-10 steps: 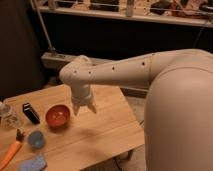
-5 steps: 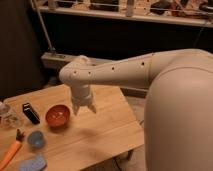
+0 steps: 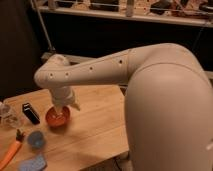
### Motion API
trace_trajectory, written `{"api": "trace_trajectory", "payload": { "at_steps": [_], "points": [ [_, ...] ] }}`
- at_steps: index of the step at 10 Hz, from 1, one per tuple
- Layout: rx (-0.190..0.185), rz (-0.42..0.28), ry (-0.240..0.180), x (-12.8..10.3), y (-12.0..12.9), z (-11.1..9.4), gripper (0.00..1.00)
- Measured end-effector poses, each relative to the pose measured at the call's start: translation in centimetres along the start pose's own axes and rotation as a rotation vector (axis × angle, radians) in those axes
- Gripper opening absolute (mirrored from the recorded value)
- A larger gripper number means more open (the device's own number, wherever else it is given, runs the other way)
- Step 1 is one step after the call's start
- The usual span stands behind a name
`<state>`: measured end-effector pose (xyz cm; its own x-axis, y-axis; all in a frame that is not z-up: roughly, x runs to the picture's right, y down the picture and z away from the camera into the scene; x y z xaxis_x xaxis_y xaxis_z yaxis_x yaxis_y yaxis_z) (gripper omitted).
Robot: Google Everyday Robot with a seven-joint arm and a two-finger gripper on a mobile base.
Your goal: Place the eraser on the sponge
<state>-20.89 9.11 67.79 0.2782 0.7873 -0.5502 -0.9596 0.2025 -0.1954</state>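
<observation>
Arm moved since earlier frame: gripper (image 3: 65, 107) hangs over red bowl (image 3: 57, 119), jaws apart, empty; eraser (image 3: 31, 113) lies left, well apart from sponge (image 3: 34, 163) lower left; risk: reaching across could clip bowl rim.

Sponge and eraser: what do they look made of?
Sponge: likely soft foam, matte light blue, rounded corners. Eraser: seemingly rubber or plastic, matte black block. Gripper hangs over the red bowl.

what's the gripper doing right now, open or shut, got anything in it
gripper: open, holding nothing, hanging just over the red bowl; the eraser lies apart on the table.
</observation>
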Motion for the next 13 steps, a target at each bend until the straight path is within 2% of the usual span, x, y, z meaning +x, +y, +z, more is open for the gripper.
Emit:
{"api": "trace_trajectory", "payload": {
  "at_steps": [3, 6, 11, 13],
  "points": [
    [-0.006, -0.122, -0.049, -0.8, 6.5, -1.6, 0.65],
    [0.008, -0.224, -0.088, -1.6, 11.5, -2.6, 0.65],
    [0.059, -0.317, -0.110, -3.8, 16.5, -2.6, 0.65],
    [0.064, -0.333, -0.108, -4.7, 18.3, -2.3, 0.65]
  ]
}}
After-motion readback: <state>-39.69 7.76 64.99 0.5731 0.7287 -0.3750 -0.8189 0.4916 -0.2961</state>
